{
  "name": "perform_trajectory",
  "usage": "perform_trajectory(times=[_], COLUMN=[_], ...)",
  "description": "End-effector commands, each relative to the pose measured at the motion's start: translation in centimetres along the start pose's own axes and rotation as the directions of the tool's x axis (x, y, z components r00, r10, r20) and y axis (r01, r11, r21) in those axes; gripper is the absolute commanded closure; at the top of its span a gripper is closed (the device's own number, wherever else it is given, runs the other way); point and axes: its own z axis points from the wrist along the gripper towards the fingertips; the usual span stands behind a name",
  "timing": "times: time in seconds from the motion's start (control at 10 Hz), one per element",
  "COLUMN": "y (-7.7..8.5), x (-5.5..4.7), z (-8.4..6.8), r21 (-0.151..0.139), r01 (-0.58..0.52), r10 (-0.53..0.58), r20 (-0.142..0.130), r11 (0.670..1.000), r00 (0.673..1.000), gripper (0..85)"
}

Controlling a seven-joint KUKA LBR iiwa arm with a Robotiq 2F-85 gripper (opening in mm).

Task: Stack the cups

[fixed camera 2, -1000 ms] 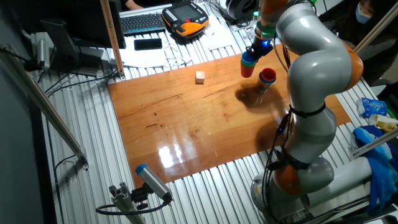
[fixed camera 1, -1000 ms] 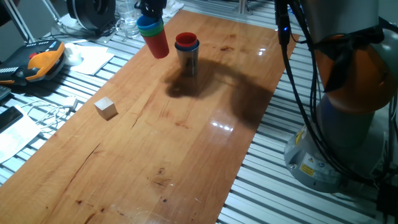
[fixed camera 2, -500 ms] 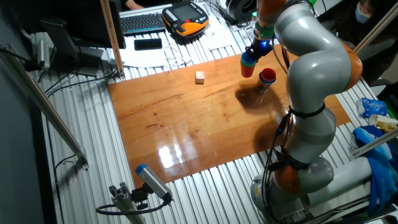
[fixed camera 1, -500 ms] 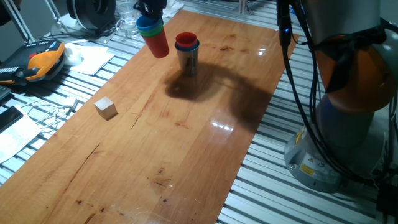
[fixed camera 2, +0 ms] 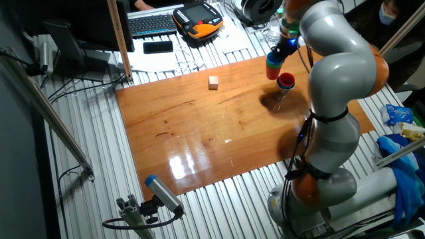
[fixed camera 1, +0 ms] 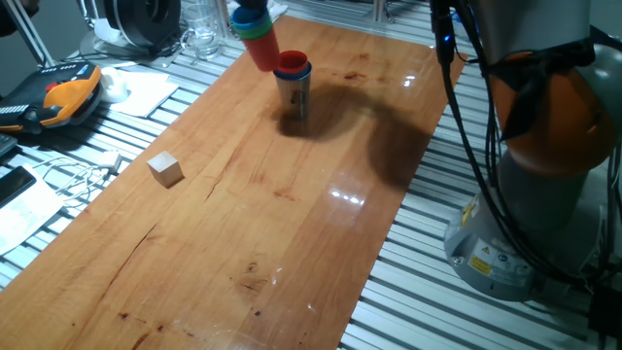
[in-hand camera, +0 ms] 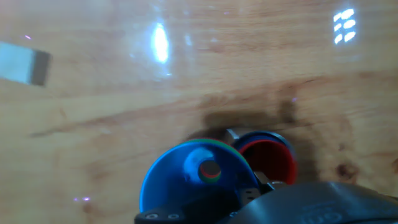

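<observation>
- the arm point(fixed camera 2: 335, 79) reaches to the far end of the wooden table point(fixed camera 1: 292, 243), carrying a nested stack of cups point(fixed camera 1: 259, 34) in the air; the stack is tilted, blue cup on the inside at the rim, a green band below it and red on the outside.
- in the other fixed view that carried stack point(fixed camera 2: 273, 66) sits right under the wrist, where a small blue light glows on the arm.
- the gripper point(in-hand camera: 249, 202) shows only as dark blurred parts at the bottom of the hand view; it is clamped on the rim of the carried stack, holding it off the table.
- in the hand view you look straight down into the blue mouth of the held stack point(in-hand camera: 198, 180), with a small dark and red spot in its bottom.
- just beside it, lower down, stands a second stack point(fixed camera 1: 293, 83): a shiny steel cup at the bottom with a blue cup and a red cup set in its top, standing upright on the wood.
- from the hand view the red opening of that standing stack point(in-hand camera: 266, 163) lies next to the blue mouth, on its right; whether the two touch i cannot tell.
- in one fixed view the foot of the held stack hangs close over the left of the standing stack's rim.
- a small wooden cube point(fixed camera 1: 165, 169) sits well apart from the cups, near the table's edge.
- an orange and black pendant point(fixed camera 1: 60, 97) lies off the table on the slatted metal bench point(fixed camera 1: 466, 311).
</observation>
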Motion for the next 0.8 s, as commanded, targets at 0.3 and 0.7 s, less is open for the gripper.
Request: perform_trajectory(times=[0.3, 0.7], y=[-4.5, -4.4], x=[0.6, 0.7], z=[0.4, 1.2], r21=[0.006, 0.003], r01=[0.038, 0.035], r10=[-0.037, -0.035], r20=[-0.026, -0.025], r11=[0.999, 0.999], r00=[0.999, 0.999], gripper=[85.0, 85.0])
